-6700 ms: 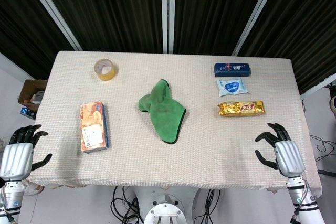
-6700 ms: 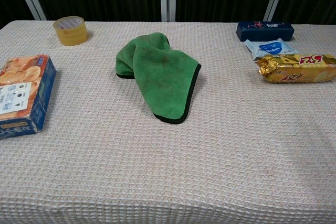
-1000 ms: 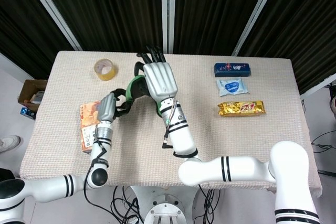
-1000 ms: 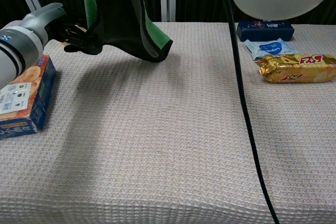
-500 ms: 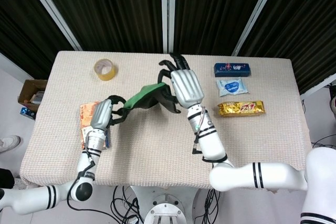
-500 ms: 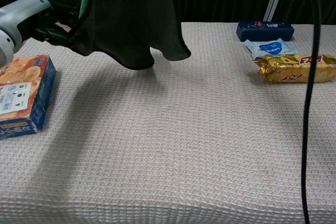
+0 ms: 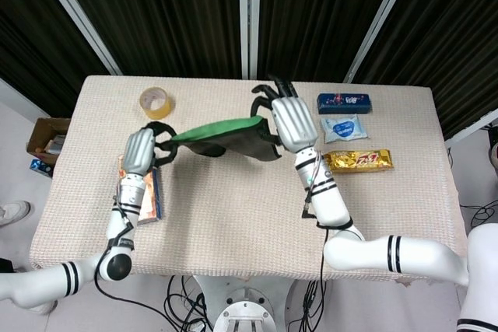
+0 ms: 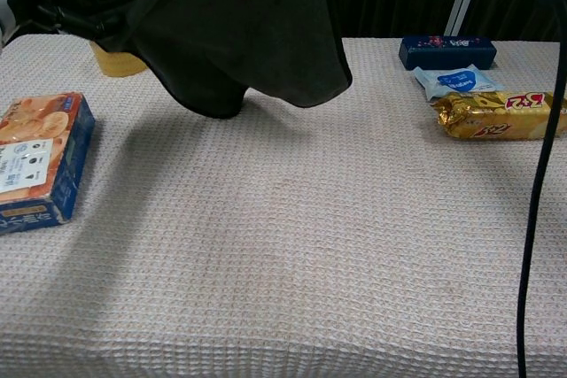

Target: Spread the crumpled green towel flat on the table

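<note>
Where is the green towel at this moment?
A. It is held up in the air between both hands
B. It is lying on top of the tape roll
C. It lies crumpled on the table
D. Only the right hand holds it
A: the towel hangs stretched above the table, with the left hand gripping one end and the right hand gripping the other.

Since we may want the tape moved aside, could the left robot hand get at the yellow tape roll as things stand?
Probably not: the left robot hand holds one end of the green towel, so although the tape roll lies close, it isn't free.
</note>
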